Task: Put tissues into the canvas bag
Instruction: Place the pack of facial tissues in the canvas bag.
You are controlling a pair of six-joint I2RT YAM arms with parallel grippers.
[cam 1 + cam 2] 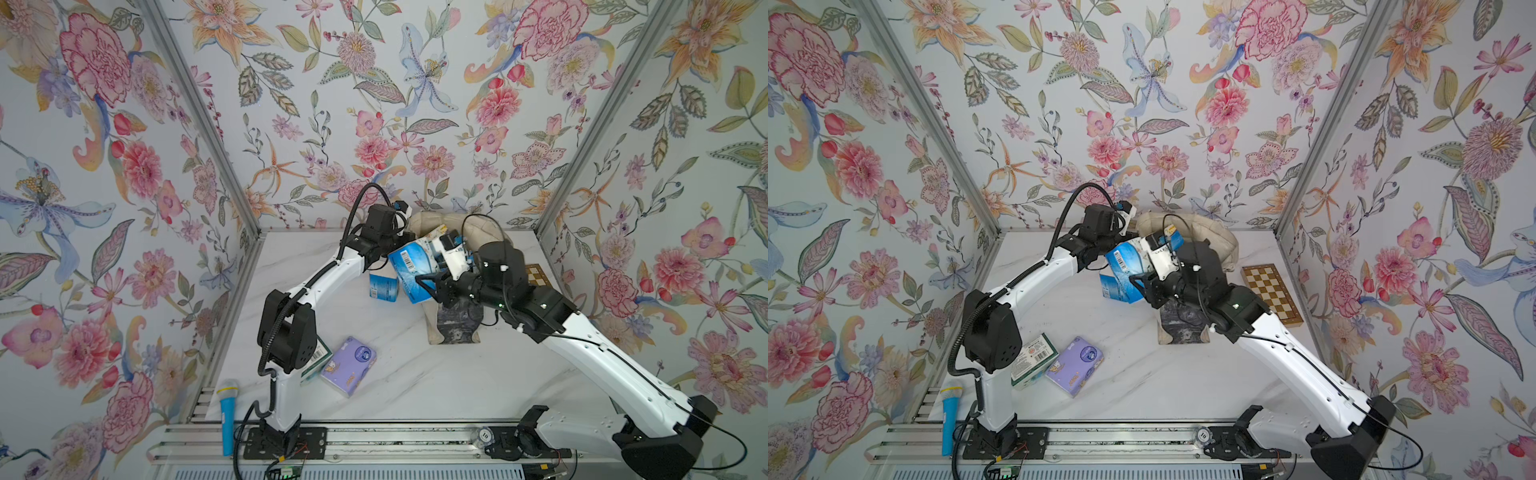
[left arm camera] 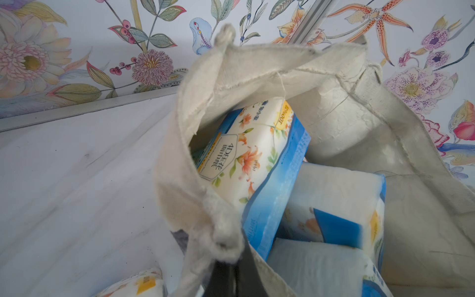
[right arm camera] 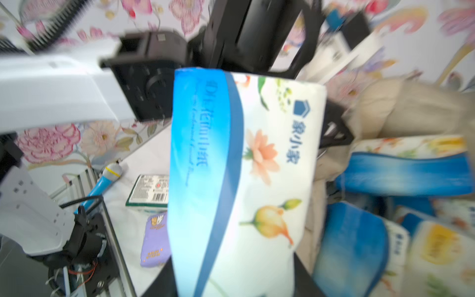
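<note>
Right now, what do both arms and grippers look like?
Left arm and right arm: white shells, black joint housings. Left carries a ribbed black cable conduit; right has a thin black cable. Left gripper and right gripper are black.

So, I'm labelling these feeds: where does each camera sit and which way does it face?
Top views: high over the front rail, looking down at table, bag, left arm, right arm.
Left wrist: on the left arm, looking into the bag at packs; left gripper pinches its rim.
Right wrist: on the right arm, facing the blue pack in the right gripper; left arm behind.
Shared: right wrist and top views show the lilac pack and microphone.
</note>
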